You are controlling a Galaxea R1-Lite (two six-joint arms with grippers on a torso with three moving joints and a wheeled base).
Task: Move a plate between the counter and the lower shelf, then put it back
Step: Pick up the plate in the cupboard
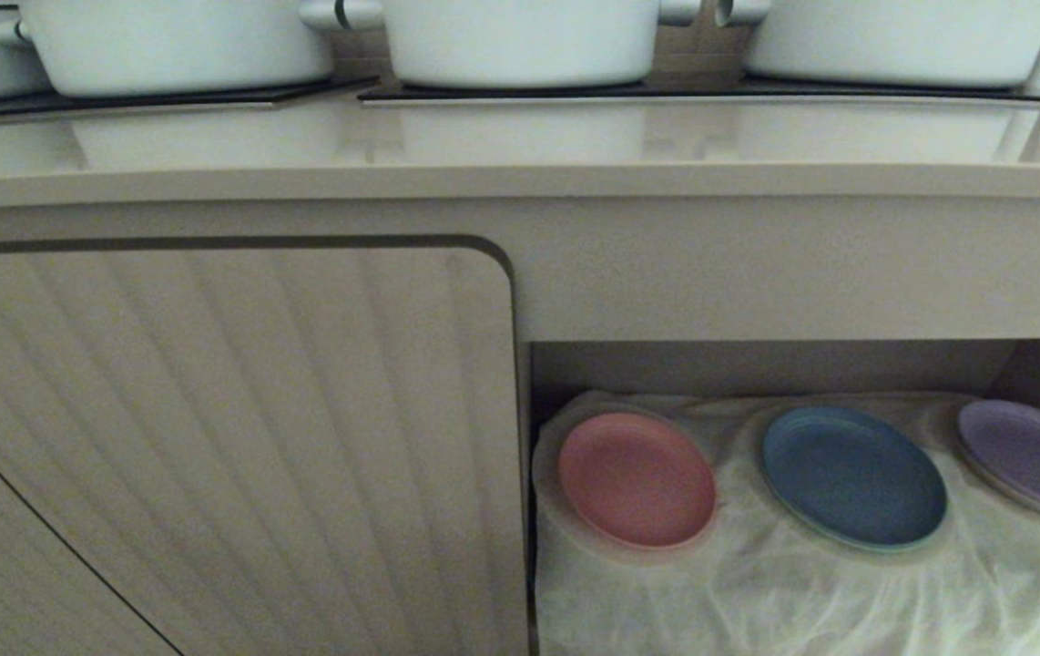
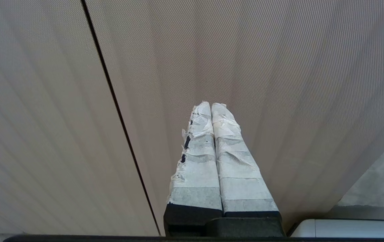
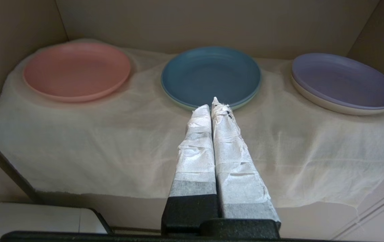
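The right claw (image 3: 212,102) is clenched on nothing, its two taped fingers (image 3: 195,158) pressed flat together and aimed into the lower shelf (image 3: 212,23), hanging in front of the draped cloth (image 3: 111,148) and lined up with the blue plate (image 3: 210,75) rather than with the one the task wants. The left claw (image 2: 210,106) is likewise clenched and empty, parked facing the ribbed cabinet door (image 2: 279,84) beside the recess, well out of the work.

The pink plate (image 1: 637,478) lies flat on the cloth at the left end of the shelf, close to the side wall; the blue plate is in the middle and the purple plate (image 1: 1034,456), apparently resting on a paler plate, at the right end. The three stand apart in a row, probably so that each rim can be gripped without bumping its neighbour. The cloth hangs over the shelf's front edge.

Above, the counter (image 1: 520,146) carries white pots (image 1: 520,41) along its back on black panels, leaving its front strip bare, a likely landing place. Judging by this, the task has not yet begun: the right claw must first shift toward the pink plate and spread its fingers.
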